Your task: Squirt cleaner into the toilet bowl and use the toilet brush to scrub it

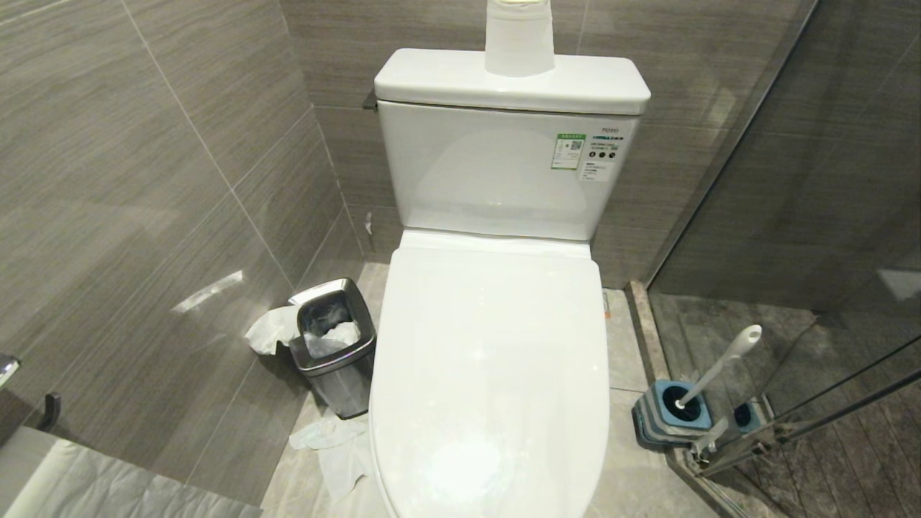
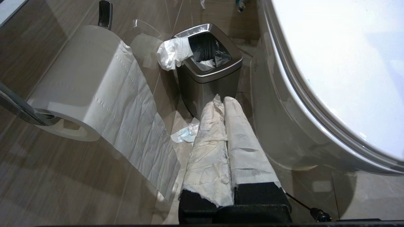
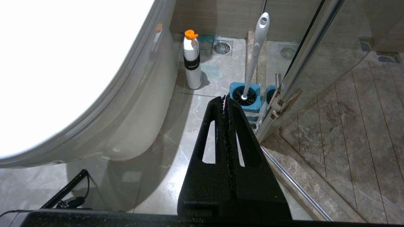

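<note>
The white toilet bowl [image 1: 489, 360] fills the middle of the head view with its lid down, so the basin is hidden. The toilet brush [image 1: 719, 370] leans in its blue-and-grey holder [image 1: 669, 414] on the floor to the right, beside the glass door. A white cleaner bottle [image 3: 192, 63] with an orange cap stands by the toilet's base. My right gripper [image 3: 225, 97] hangs shut and empty, short of the toilet brush [image 3: 255, 53]. My left gripper [image 2: 223, 100], with white-wrapped fingers, is shut and empty between the toilet's side [image 2: 284, 126] and the bin. Neither arm shows in the head view.
A square steel bin [image 1: 334, 345] stuffed with tissue stands left of the toilet, with crumpled paper [image 1: 331, 446] on the floor before it. A toilet-paper roll [image 2: 79, 85] hangs on the left wall. A glass shower door [image 1: 827, 216] closes off the right. A white roll [image 1: 518, 36] stands on the tank.
</note>
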